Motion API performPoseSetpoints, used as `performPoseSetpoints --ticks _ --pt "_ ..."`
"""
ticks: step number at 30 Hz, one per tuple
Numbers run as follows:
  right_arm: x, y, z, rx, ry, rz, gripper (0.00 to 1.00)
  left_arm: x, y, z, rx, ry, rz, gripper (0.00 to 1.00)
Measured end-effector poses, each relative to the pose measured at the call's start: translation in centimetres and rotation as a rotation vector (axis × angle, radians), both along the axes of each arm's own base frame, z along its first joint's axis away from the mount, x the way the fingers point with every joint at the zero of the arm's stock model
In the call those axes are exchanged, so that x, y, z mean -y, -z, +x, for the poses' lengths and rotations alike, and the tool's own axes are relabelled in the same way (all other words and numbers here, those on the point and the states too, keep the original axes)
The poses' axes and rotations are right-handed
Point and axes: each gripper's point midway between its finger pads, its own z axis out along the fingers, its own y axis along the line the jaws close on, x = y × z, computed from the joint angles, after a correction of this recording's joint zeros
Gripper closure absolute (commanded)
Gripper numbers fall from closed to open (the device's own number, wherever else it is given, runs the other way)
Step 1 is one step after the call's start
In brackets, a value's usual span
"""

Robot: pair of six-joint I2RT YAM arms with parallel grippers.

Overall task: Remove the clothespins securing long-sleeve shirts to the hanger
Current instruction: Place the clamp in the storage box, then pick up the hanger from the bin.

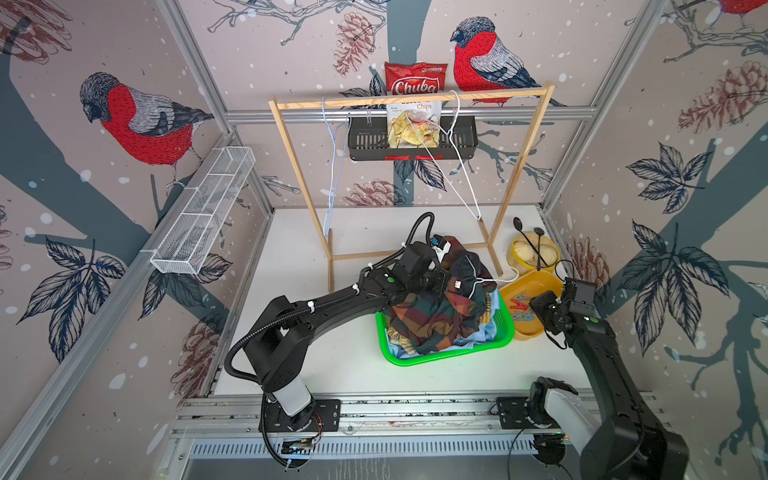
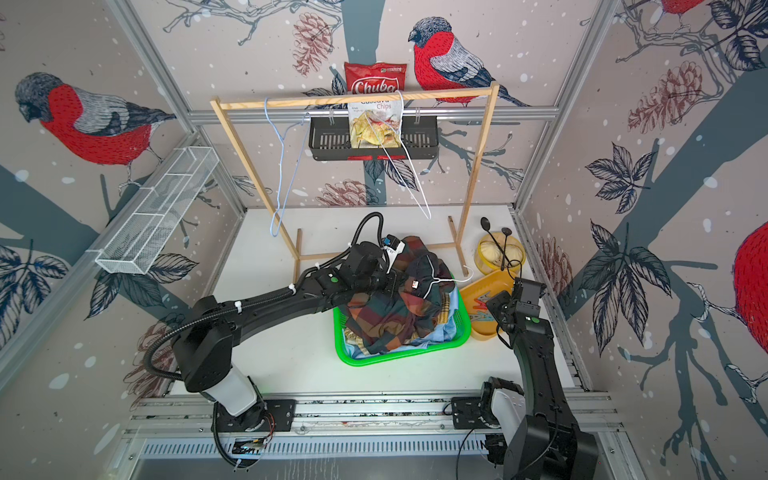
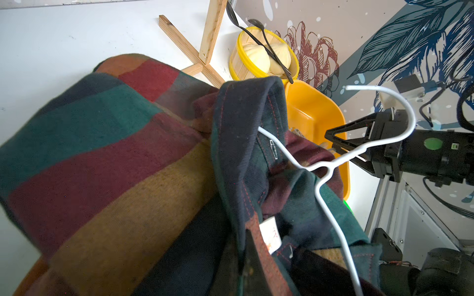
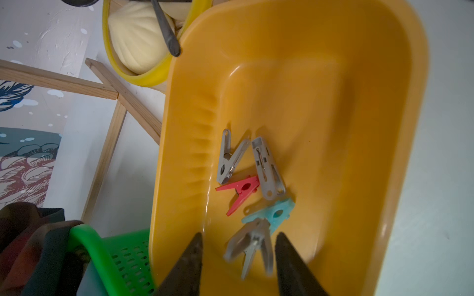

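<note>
A dark maroon-orange-green checked shirt [image 1: 436, 316] [image 3: 115, 153] is heaped on a green basket [image 1: 436, 358], still on a white wire hanger [image 3: 325, 166]. My left gripper [image 1: 446, 286] [image 3: 246, 241] is shut on the fabric by its collar. Light blue cloth [image 1: 469, 341] lies under it. My right gripper [image 1: 536, 305] [image 4: 238, 241] hangs open over an orange tub [image 4: 333, 102]. A blurred grey clothespin [image 4: 252, 246] sits loose between its jaws, touching neither. In the tub lie two grey clothespins [image 4: 228, 157], a red one [image 4: 239, 191] and a teal one [image 4: 273, 212].
A wooden rack [image 1: 411, 96] at the back carries a bare blue hanger [image 1: 332, 166] and a bare white one [image 1: 461, 166]. Behind it hangs a black basket [image 1: 361, 141] with a chips bag. A yellow steamer [image 1: 532, 249] with spoons stands behind the tub. A wire shelf [image 1: 203, 208] is on the left wall.
</note>
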Motion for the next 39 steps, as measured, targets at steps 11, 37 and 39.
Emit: performPoseSetpoints --ticks 11,37,39 --pt "-4.4 -6.7 1.1 0.278 -0.22 -0.064 0.31 -0.1 -2.8 -0.4 0.004 0.02 -0.044 1.0" --pt "-19.3 -11.5 1.7 0.654 -0.716 0.033 0.2 -6.0 -1.2 0.7 -0.108 -0.063 -0.053 1.0" --pt "-19.2 -11.4 2.7 0.655 -0.702 0.004 0.26 -6.1 -1.3 0.6 -0.105 -0.063 -0.054 1.0"
